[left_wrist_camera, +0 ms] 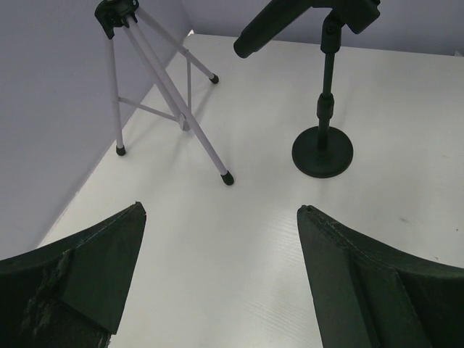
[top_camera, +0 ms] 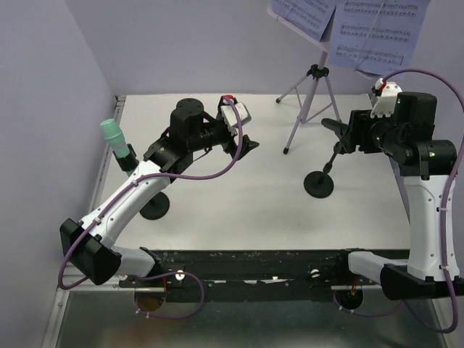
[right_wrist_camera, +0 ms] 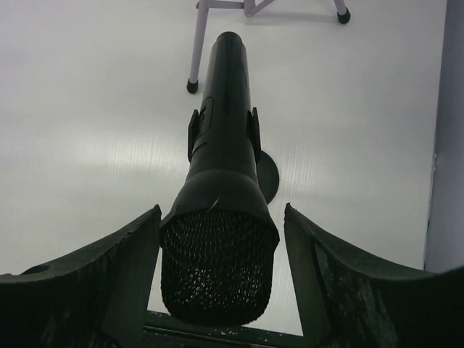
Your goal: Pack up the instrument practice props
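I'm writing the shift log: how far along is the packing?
Done: nothing visibly; the tripod, its sheet-music pages and the mint-green microphone stand set up. In hand: the right gripper straddles the black microphone on its pole, grip unclear; left gripper open, empty. Left: everything.

Matt black plastic microphone (right_wrist_camera: 221,138), wire-mesh grille, sitting inside right gripper (right_wrist_camera: 221,210); white tabletop (right_wrist_camera: 87,130) ahead showing smooth satin sheen.

The silver tripod (top_camera: 315,72) stands at the back with printed sheet-music pages (top_camera: 377,29) spread across its top. The black microphone (right_wrist_camera: 221,217) sits tilted in the clip of a short round-based pole (top_camera: 319,185) near the tripod's legs. The mint-green microphone (top_camera: 111,134) stands head-up at the left on the other pole (top_camera: 154,210).
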You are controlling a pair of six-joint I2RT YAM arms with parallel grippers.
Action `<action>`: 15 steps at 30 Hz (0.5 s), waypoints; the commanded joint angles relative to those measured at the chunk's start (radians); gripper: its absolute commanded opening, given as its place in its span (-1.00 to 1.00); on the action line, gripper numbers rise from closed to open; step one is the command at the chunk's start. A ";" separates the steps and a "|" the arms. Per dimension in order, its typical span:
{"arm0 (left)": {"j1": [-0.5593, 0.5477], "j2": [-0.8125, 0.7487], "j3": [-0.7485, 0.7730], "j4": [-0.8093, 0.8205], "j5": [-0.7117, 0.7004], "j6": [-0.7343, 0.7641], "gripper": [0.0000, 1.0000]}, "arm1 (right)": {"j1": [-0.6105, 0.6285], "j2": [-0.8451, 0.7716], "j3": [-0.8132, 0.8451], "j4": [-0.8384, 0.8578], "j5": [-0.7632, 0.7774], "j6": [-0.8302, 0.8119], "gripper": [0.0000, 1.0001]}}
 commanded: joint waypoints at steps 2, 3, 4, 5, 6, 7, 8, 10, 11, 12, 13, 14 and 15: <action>-0.008 -0.023 -0.006 0.030 0.015 0.001 0.91 | 0.004 0.034 0.051 -0.026 -0.032 0.018 0.35; -0.008 -0.025 -0.006 0.029 0.012 0.001 0.91 | 0.004 0.038 0.051 -0.028 -0.030 0.018 0.27; -0.008 -0.023 -0.006 0.029 0.008 0.001 0.91 | 0.004 0.038 0.051 -0.028 -0.027 0.015 0.17; -0.008 -0.026 -0.006 0.030 0.006 0.001 0.91 | 0.004 0.038 0.051 -0.028 -0.027 0.016 0.07; -0.008 -0.025 -0.009 0.029 0.004 0.002 0.90 | 0.004 0.035 0.046 -0.029 -0.027 0.015 0.01; -0.008 -0.025 -0.009 0.027 0.001 0.005 0.90 | 0.002 0.032 0.043 -0.031 -0.029 0.016 -0.03; -0.008 -0.023 -0.008 0.027 0.003 0.007 0.90 | 0.002 0.027 0.037 -0.031 -0.030 0.016 -0.06; -0.008 -0.022 -0.008 0.024 0.001 0.013 0.90 | 0.004 0.018 0.026 -0.034 -0.032 0.015 -0.17; -0.008 -0.020 -0.008 0.022 0.001 0.015 0.91 | 0.004 0.015 0.020 -0.034 -0.041 0.010 -0.39; -0.008 -0.020 -0.009 0.021 0.001 0.016 0.91 | 0.004 0.014 0.016 -0.034 -0.050 0.002 -0.55; -0.008 -0.022 -0.012 0.019 0.001 0.016 0.90 | 0.004 0.011 0.015 -0.034 -0.072 -0.002 -0.75; -0.007 -0.020 -0.015 0.018 0.000 0.019 0.91 | 0.004 0.009 0.019 -0.034 -0.096 -0.008 -0.84; -0.008 -0.020 -0.018 0.013 0.000 0.021 0.90 | 0.002 0.007 0.028 -0.032 -0.142 -0.016 -0.98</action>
